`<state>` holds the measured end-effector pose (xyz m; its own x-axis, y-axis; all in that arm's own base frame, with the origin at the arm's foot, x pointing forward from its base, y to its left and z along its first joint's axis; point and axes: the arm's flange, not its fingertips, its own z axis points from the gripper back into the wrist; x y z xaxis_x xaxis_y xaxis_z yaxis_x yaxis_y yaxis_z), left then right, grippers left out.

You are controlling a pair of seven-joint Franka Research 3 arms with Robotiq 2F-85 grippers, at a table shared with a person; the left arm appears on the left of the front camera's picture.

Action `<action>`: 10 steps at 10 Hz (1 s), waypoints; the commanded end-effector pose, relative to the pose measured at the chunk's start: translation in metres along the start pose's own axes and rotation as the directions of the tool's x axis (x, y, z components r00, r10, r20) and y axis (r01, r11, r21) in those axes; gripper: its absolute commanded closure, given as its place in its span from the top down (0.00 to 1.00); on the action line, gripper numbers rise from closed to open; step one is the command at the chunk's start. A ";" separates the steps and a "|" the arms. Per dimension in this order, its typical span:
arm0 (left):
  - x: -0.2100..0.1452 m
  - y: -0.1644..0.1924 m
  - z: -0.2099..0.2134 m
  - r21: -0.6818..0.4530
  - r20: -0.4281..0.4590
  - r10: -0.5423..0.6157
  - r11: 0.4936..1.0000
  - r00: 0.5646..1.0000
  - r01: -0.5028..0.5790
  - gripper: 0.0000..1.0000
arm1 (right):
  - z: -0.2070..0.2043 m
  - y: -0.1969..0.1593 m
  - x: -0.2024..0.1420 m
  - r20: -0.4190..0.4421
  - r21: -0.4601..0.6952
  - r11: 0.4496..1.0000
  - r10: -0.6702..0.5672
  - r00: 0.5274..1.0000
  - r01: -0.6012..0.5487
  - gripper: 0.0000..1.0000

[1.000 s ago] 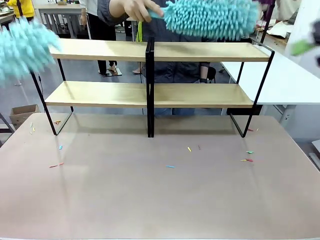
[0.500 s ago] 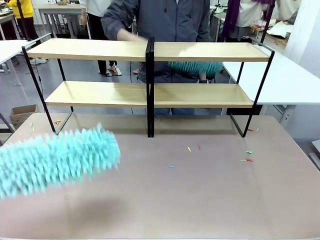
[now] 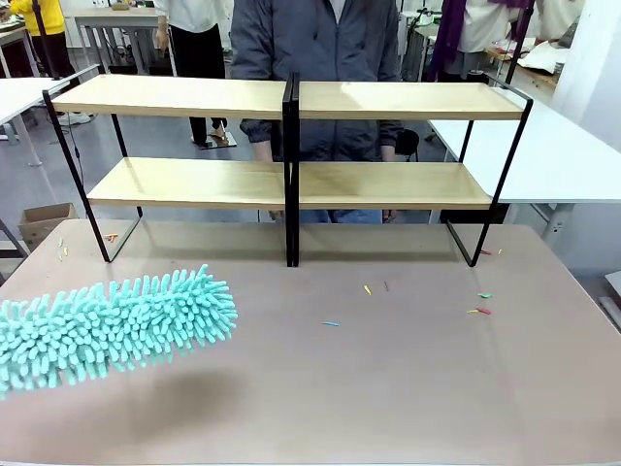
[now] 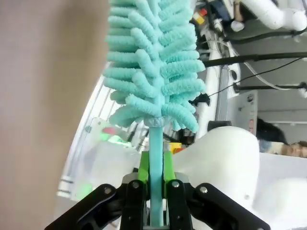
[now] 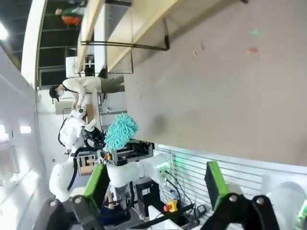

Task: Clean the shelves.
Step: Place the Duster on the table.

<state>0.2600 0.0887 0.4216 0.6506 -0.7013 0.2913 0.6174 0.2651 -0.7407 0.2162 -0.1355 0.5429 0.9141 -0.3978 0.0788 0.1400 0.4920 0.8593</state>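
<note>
The shelves (image 3: 291, 102) stand at the far side of my table (image 3: 388, 388), pale boards on a thin black frame, a person behind them. My left hand (image 4: 154, 179) is clamped on the teal duster (image 3: 116, 325) handle, its head over the table's near left. My right hand (image 5: 156, 184) is spread open, holding nothing. Small coloured scraps (image 3: 480, 311) dot the table.

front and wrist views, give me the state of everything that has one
duster: held by its handle, head lying level, low over the table
left gripper: shut on the duster handle
right gripper: open, holding nothing
shelves: upright on the table, all four boards bare
scraps: scattered loose on the table in front of the shelves
</note>
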 end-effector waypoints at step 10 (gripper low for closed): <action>0.061 0.059 -0.026 0.432 -0.088 -0.265 0.859 0.960 0.276 0.13 | -0.098 -0.067 0.061 -0.209 0.026 0.942 -0.321 0.924 0.334 1.00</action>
<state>0.3377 0.0552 0.3903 0.4207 -0.8044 0.4194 0.9003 0.3131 -0.3025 0.3024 -0.1137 0.4404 0.8677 -0.3767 -0.3242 0.4441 0.2948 0.8461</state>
